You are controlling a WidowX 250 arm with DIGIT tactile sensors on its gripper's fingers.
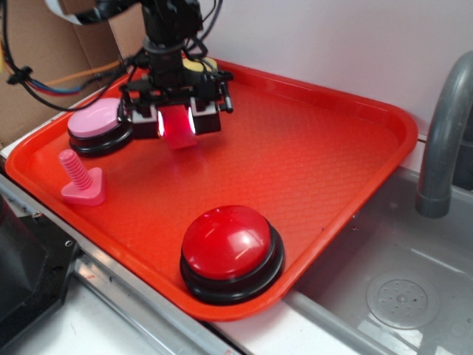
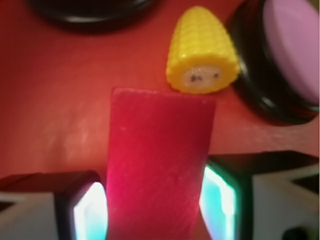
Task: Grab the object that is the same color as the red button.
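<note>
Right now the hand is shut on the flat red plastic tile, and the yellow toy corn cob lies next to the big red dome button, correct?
Not quite. The hand is shut on the flat red plastic tile, but the yellow toy corn cob lies next to the pink-topped button on a black base, as the wrist view shows. The exterior view puts the big red dome button at the tray's near edge, apart from it.

A flat red tile (image 2: 159, 165) stood upright in the middle of the wrist view, clamped between two fingers (image 2: 80, 210) whose inner pads glowed white-green on either side of it. Just beyond its top edge lay a yellow toy corn cob (image 2: 202, 50) on the red tray (image 2: 50, 100). A pink-topped button (image 2: 295, 50) on a black base sat at the upper right, close beside the corn. Another black base (image 2: 90, 10) showed at the top left edge.
</note>
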